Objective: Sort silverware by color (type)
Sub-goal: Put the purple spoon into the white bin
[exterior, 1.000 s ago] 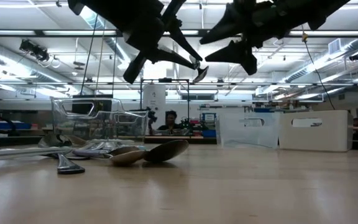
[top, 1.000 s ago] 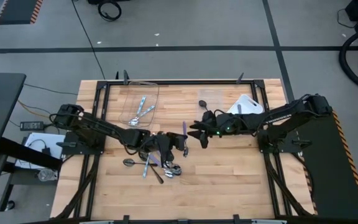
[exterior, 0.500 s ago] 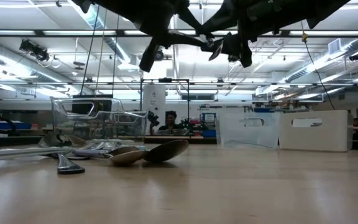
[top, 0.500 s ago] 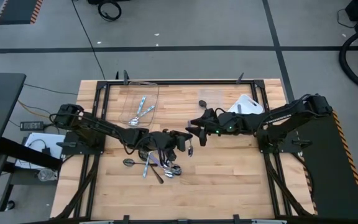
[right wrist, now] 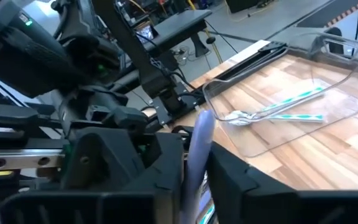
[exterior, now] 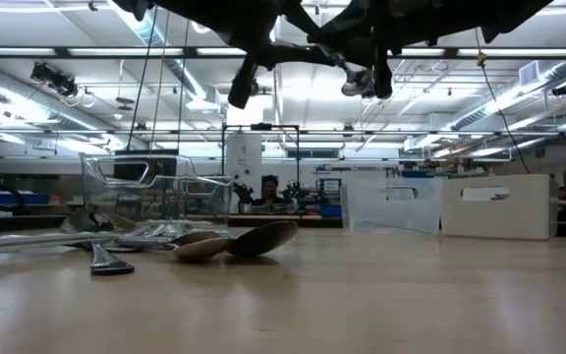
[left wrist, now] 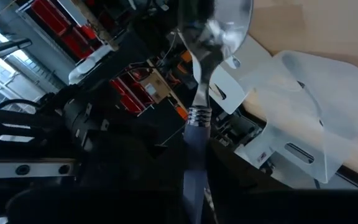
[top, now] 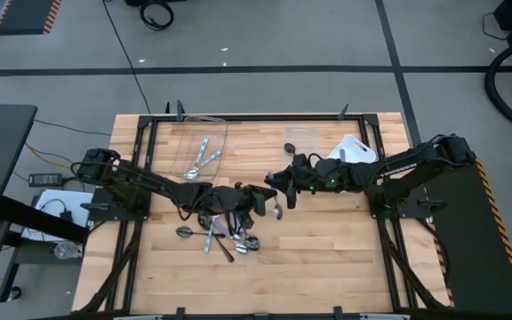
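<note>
where the two arms met above the middle of the tabletop (top: pixel 327 249), we saw a spoon (top: pixel 276 210) held up in the air, its shiny bowl at one end and its light-purple handle at the other. the left tool (top: pixel 258 197) was clamped on that handle, as the left wrist view showed the handle running down between its dark fingers (left wrist: pixel 135 186) with the bowl (left wrist: pixel 219 25) pointing away. the right tool (top: pixel 283 181) sat just beside the spoon, and in the right wrist view the handle (right wrist: pixel 197 149) stood between its fingers; we could not tell whether they were pressed on it. below the left arm a pile of spoons (top: pixel 225 238), some dark and some blue-handled, lay on the wood. two blue-handled spoons (top: pixel 203 158) lay in the clear container (top: pixel 221 133) near the far left edge. a white container (top: pixel 356 149) stood under the right arm
</note>
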`<state>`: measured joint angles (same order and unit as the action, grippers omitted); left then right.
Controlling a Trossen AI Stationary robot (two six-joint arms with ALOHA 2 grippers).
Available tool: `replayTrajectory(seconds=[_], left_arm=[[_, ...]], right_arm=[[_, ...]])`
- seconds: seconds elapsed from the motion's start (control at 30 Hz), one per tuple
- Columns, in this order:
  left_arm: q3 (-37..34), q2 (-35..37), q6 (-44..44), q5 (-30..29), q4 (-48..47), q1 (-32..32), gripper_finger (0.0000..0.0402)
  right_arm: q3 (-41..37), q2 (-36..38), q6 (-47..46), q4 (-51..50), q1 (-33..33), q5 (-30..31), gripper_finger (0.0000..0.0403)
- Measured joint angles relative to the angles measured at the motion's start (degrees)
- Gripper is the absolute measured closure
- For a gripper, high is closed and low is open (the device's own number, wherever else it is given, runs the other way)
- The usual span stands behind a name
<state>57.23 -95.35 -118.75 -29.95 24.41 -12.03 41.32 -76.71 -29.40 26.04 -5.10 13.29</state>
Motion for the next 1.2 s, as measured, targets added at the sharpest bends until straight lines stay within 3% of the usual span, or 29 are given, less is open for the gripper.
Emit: replayTrajectory(seconds=[0.17, 0.47, 0.63, 0.73, 0.87, 1.03, 1.2], left_arm=[[0.0, 0.0, 1.83, 0.21, 0.12, 0.96, 0.0338], [0.0, 0.0, 17.98, 1.2, 0.28, -0.6, 0.0274], [0.04, 0.09, 33.51, 1.87, 0.24, -1.64, 0.0225], [0.04, 0.09, 47.75, 1.61, -0.5, -1.73, 0.0208], [0.07, 0.09, 69.35, 1.7, -3.25, -2.04, 0.0208], [0.07, 0.09, 85.23, 1.71, -10.64, -2.05, 0.0217], [0.07, 0.09, 100.0, 2.13, -17.01, -2.03, 0.0218]], right_arm=[[0.0, 0.0, 0.41, 0.48, 0.04, -0.59, 0.0364], [-0.03, 0.87, 1.77, -2.7, 1.68, -1.21, 0.0364], [-0.11, 4.25, 2.37, -9.84, 3.63, -0.43, 0.0363], [-0.11, 7.66, 2.73, -17.32, 4.46, 2.14, 0.0362], [-0.11, 12.84, 4.19, -29.26, 5.64, 10.07, 0.0361], [-0.1, 18.5, 3.71, -40.96, 8.24, 19.67, 0.036], [-0.09, 21.34, 0.31, -52.04, 12.87, 24.87, 0.036]])
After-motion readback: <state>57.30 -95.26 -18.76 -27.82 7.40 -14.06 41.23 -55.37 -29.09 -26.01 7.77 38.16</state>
